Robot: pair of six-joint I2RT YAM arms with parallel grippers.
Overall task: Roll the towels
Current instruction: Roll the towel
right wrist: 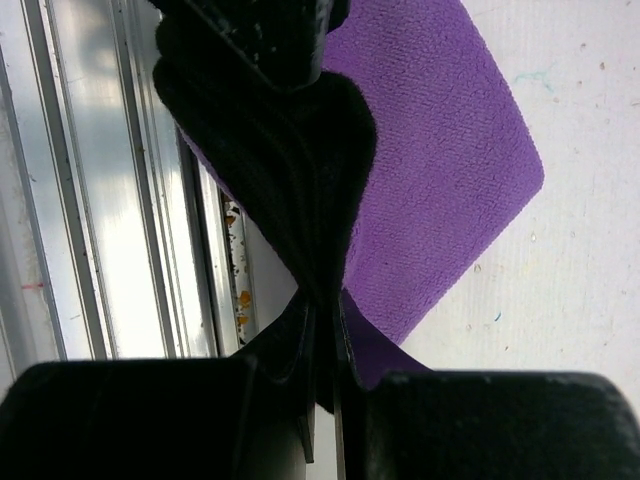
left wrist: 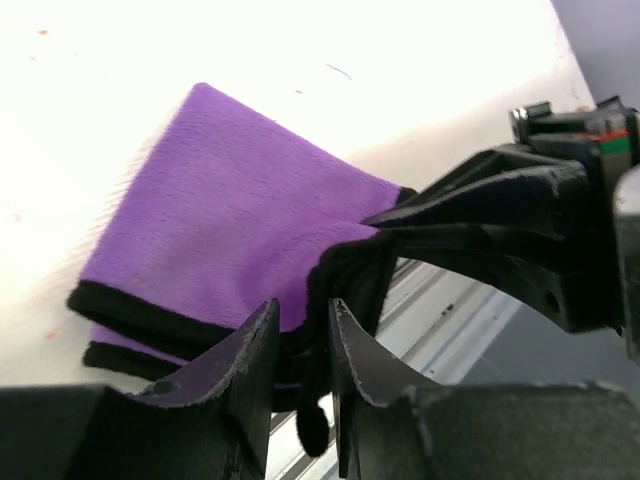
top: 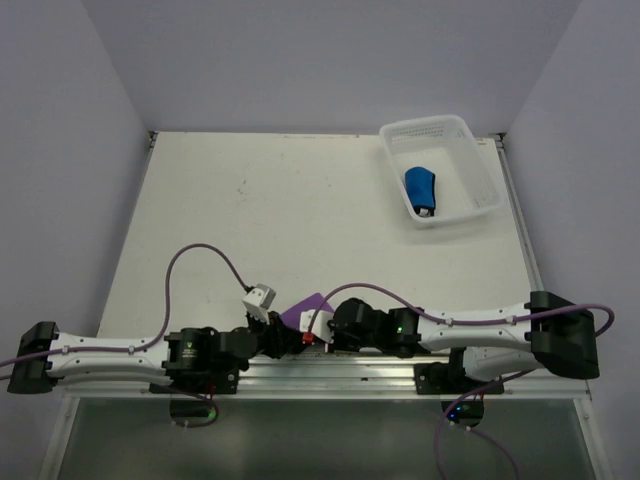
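The purple towel (top: 306,311) lies folded at the table's near edge, its dark hem bunched up between both grippers. My right gripper (right wrist: 322,300) is shut on that hem, which it pinches just over the metal rail; the purple towel (right wrist: 440,170) spreads to its left. My left gripper (left wrist: 302,305) faces it from the other side, jaws slightly apart, and a strip of hem hangs loosely in the gap. The purple towel (left wrist: 230,220) shows two stacked layers on the left. The blue towel (top: 421,190) sits rolled inside the white basket (top: 478,178).
The basket stands at the back right corner of the table. An aluminium rail (top: 330,372) runs along the near edge under both grippers. Grey walls close in the left, right and back sides. A purple cable (top: 195,252) loops above the left arm.
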